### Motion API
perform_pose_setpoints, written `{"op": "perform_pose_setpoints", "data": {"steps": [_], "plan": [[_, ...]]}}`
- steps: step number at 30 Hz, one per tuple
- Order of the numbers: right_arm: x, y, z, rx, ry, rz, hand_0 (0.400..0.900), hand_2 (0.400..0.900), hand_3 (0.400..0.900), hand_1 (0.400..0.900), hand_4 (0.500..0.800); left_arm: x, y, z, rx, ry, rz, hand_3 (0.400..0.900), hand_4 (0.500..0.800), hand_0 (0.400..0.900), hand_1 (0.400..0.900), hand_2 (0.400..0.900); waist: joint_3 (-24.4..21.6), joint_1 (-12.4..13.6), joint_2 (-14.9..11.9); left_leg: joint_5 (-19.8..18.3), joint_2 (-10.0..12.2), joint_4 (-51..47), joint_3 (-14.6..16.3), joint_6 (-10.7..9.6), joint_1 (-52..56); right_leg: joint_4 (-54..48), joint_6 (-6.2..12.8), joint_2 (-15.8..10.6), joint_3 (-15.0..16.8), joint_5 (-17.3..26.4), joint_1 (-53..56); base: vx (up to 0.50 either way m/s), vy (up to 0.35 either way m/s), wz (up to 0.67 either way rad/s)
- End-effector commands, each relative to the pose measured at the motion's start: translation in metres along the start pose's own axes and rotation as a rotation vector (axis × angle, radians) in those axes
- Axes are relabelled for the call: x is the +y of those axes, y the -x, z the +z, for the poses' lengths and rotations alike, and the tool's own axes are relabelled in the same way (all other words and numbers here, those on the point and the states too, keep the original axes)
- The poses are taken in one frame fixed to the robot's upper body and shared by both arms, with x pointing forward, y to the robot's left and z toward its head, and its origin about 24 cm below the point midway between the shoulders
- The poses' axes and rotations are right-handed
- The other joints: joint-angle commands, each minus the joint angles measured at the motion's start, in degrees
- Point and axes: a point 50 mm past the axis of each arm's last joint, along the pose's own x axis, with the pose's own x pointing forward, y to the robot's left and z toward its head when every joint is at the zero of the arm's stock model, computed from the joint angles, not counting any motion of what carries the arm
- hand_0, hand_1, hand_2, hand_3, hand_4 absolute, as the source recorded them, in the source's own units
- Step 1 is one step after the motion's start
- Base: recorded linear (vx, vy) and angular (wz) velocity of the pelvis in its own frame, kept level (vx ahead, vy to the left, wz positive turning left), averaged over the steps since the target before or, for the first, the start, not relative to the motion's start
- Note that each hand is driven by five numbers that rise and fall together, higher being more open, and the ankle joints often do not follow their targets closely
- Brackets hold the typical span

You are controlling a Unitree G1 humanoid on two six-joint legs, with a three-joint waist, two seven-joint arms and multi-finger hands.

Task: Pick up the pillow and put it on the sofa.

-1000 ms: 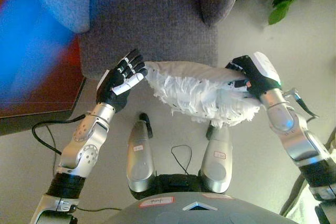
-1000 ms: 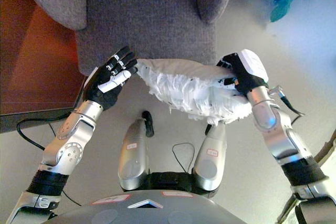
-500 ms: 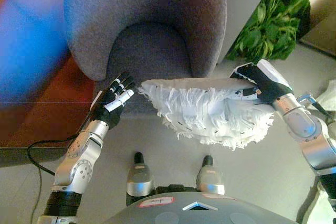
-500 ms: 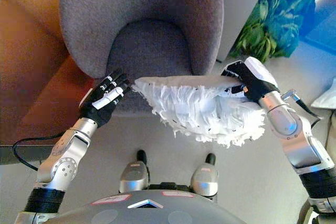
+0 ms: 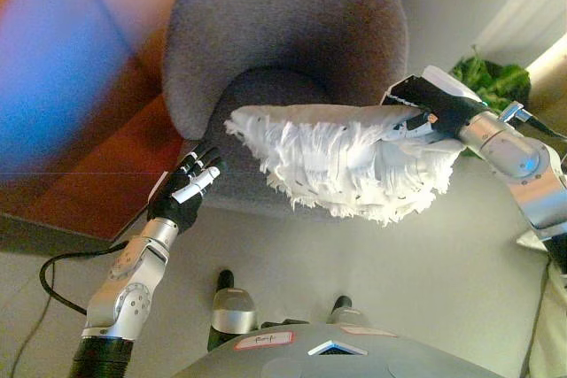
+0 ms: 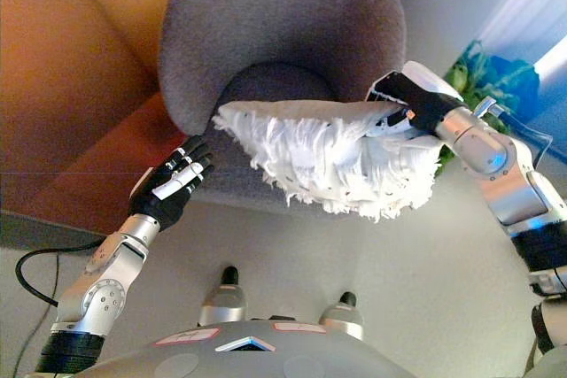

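The right hand (image 5: pixel 436 105) is clamped on the 3 o'clock end of the shaggy white pillow (image 5: pixel 341 161), holding it in the air over the grey sofa (image 5: pixel 283 33) seat. At 9 o'clock, the left hand (image 5: pixel 183 196) hangs apart from it, fingers straight.

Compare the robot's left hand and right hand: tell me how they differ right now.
The right hand grips the end of the fringed white pillow; the left hand is open, fingers straight, holding nothing. The right hand is raised before the grey sofa; the left hand sits lower, apart from the pillow. Both are dark with white parts.
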Motion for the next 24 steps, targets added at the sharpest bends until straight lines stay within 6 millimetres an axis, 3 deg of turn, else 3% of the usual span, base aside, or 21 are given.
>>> {"op": "perform_pose_setpoints", "data": {"steps": [1, 6, 13, 14, 15, 20, 24], "plan": [[-0.098, 0.000, 0.058, -0.230, 0.070, -0.289, 0.400, 0.400, 0.400, 0.400, 0.500, -0.007, -0.001, 0.049, -0.188, -0.127, -0.096, 0.900, 0.800, 0.900, 0.900, 0.900, -3.32, 3.42, -2.50, 0.36, -0.81, -2.87, 2.31, 4.51, 1.37, -0.05, -1.33, 0.69, -3.86, 4.00, -3.00, 0.04, -0.056, 0.30], [-0.125, -0.010, 0.044, -0.132, 0.027, -0.285, 0.400, 0.400, 0.400, 0.400, 0.500, -0.012, -0.002, 0.057, -0.200, -0.178, -0.164, 0.900, 0.800, 0.900, 0.900, 0.900, -2.60, 6.92, -3.75, 0.91, -0.43, -3.15, -0.38, 3.94, -0.10, -0.11, -1.05, 0.91, -6.30, 3.82, -2.01, 0.07, -0.082, 0.33], [-0.158, -0.007, 0.022, 0.059, -0.035, -0.396, 0.400, 0.400, 0.400, 0.400, 0.500, -0.017, -0.004, 0.082, -0.251, -0.264, -0.258, 0.900, 0.800, 0.900, 0.900, 0.900, 0.11, 10.89, -5.92, 2.34, 0.56, -3.34, -4.36, 3.51, -4.36, -0.12, -0.73, 1.96, -8.19, 4.15, -3.01, 0.00, -0.186, 0.27], [-0.162, -0.006, 0.019, 0.091, -0.045, -0.407, 0.586, 0.586, 0.586, 0.586, 0.612, -0.018, -0.004, 0.085, -0.257, -0.274, -0.270, 0.900, 0.800, 0.900, 0.900, 0.900, 0.55, 11.27, -6.06, 2.56, 0.70, -3.36, -4.79, 3.54, -4.85, -0.12, -0.71, 2.20, -8.24, 4.06, -3.14, -0.01, -0.134, 0.12], [-0.166, -0.005, 0.019, 0.110, -0.043, -0.421, 0.900, 0.900, 0.900, 0.900, 0.800, -0.018, -0.004, 0.087, -0.260, -0.282, -0.280, 0.900, 0.800, 0.900, 0.900, 0.900, 0.87, 11.46, -6.08, 2.67, 0.79, -3.36, -5.06, 3.56, -5.16, -0.12, -0.69, 2.35, -8.25, 4.00, -3.25, -0.01, -0.127, 0.10], [-0.180, -0.002, 0.018, 0.170, -0.070, -0.591, 0.900, 0.900, 0.900, 0.900, 0.800, -0.025, -0.005, 0.094, -0.268, -0.329, -0.322, 0.900, 0.800, 0.900, 0.900, 0.900, 2.30, 12.18, -6.41, 3.08, 1.51, -3.37, -5.93, 3.79, -6.29, -0.12, -0.65, 3.11, -7.72, 3.73, -3.24, -0.01, -0.102, 0.01], [-0.180, -0.004, 0.023, 0.162, -0.098, -0.717, 0.900, 0.900, 0.900, 0.900, 0.800, -0.030, -0.007, 0.089, -0.258, -0.317, -0.321, 0.900, 0.800, 0.900, 0.900, 0.900, 1.71, 11.35, -6.15, 3.01, 1.93, -3.37, -4.87, 4.05, -5.24, -0.12, -0.73, 3.34, -7.29, 3.35, -2.40, 0.02, 0.011, -0.16]]}}
